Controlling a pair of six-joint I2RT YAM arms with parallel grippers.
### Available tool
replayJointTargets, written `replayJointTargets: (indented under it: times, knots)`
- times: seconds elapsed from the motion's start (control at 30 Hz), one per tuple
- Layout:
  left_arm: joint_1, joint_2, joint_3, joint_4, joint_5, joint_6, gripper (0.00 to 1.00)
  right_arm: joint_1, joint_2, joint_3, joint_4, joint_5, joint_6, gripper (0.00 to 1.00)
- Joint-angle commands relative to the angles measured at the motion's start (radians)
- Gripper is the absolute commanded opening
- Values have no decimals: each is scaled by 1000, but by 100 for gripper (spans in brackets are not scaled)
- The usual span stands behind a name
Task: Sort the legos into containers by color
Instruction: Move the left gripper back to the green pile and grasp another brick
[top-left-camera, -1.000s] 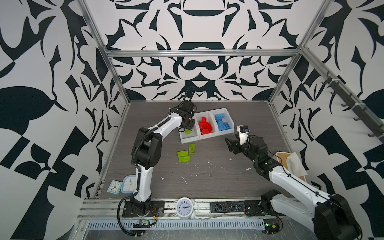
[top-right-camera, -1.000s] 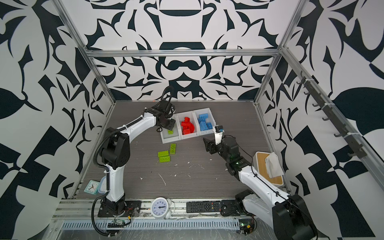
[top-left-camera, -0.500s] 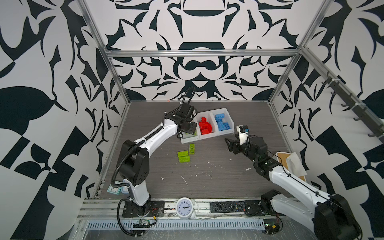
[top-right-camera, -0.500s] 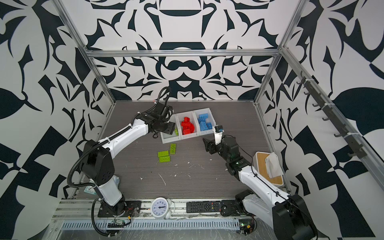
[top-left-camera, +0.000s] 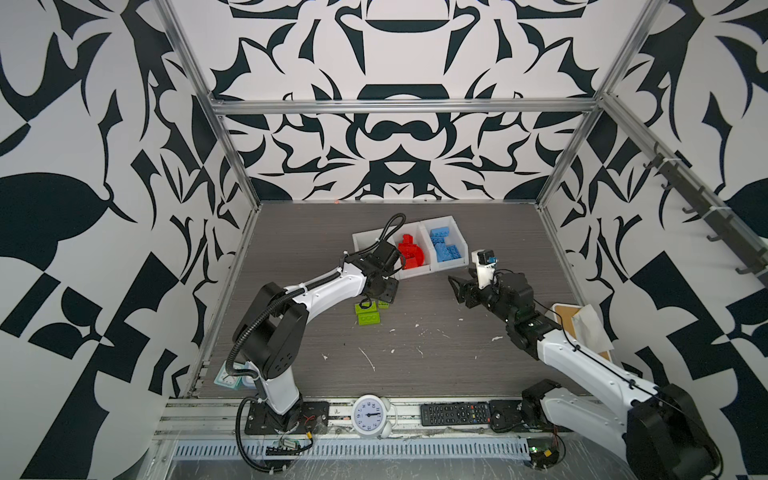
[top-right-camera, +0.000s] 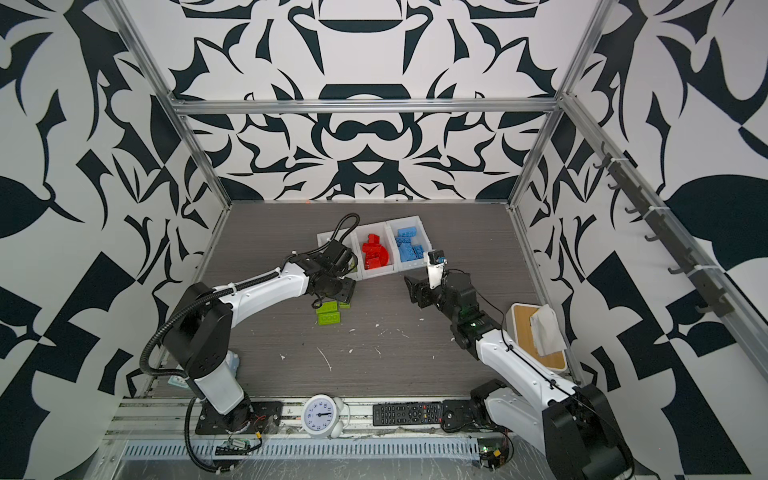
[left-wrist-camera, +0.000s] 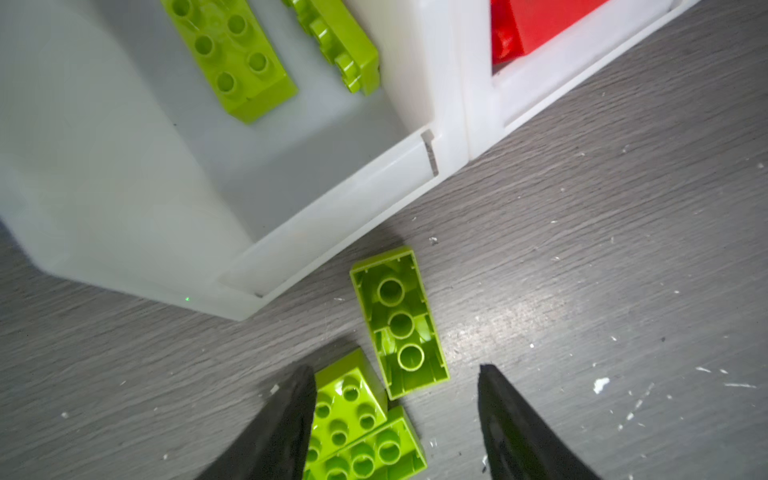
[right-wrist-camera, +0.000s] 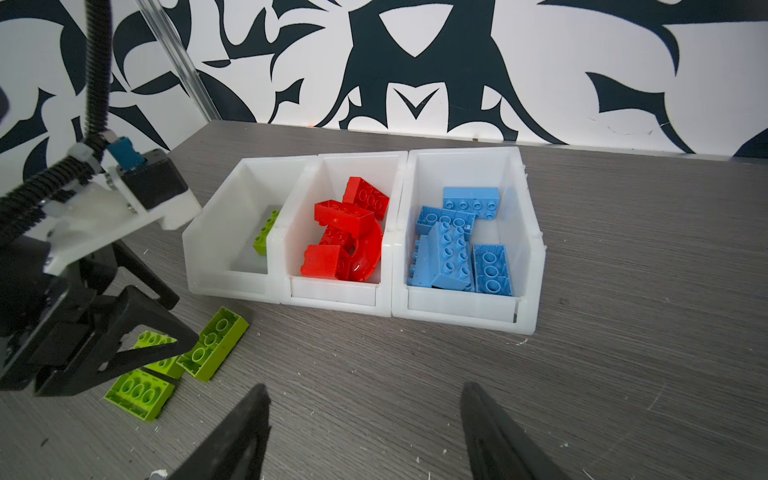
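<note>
Left gripper (left-wrist-camera: 395, 369), the nearer, spread empty: upturned green brick (left-wrist-camera: 399, 324) lies just ahead between its fingers (left-wrist-camera: 286, 424), long axis pointing away. Right gripper (right-wrist-camera: 363, 385) gapes empty too.

Three bins (right-wrist-camera: 332, 297); five green bricks (left-wrist-camera: 399, 324): three on table (left-wrist-camera: 582, 249), two binned.

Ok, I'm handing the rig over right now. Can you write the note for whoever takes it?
Grippers: left gripper open and empty, above three green bricks lying on the table in front of the left bin. The right gripper is open and empty, in front of the right bin.
Done: red bricks in the middle bin, blue bricks in the right bin, two green bricks visible in the left bin.
Left: the three loose green ones go into the left bin.
</note>
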Motion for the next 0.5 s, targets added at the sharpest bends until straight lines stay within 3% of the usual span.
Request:
replayJointTargets:
  times: [0.0, 0.47]
  knots:
    - [-3, 38, -9, 55, 5, -30, 66, 2, 6, 39, 28, -10, 11, 75]
    - [-5, 161, 24, 69, -14, -31, 62, 2, 9, 39, 24, -9, 8, 75]
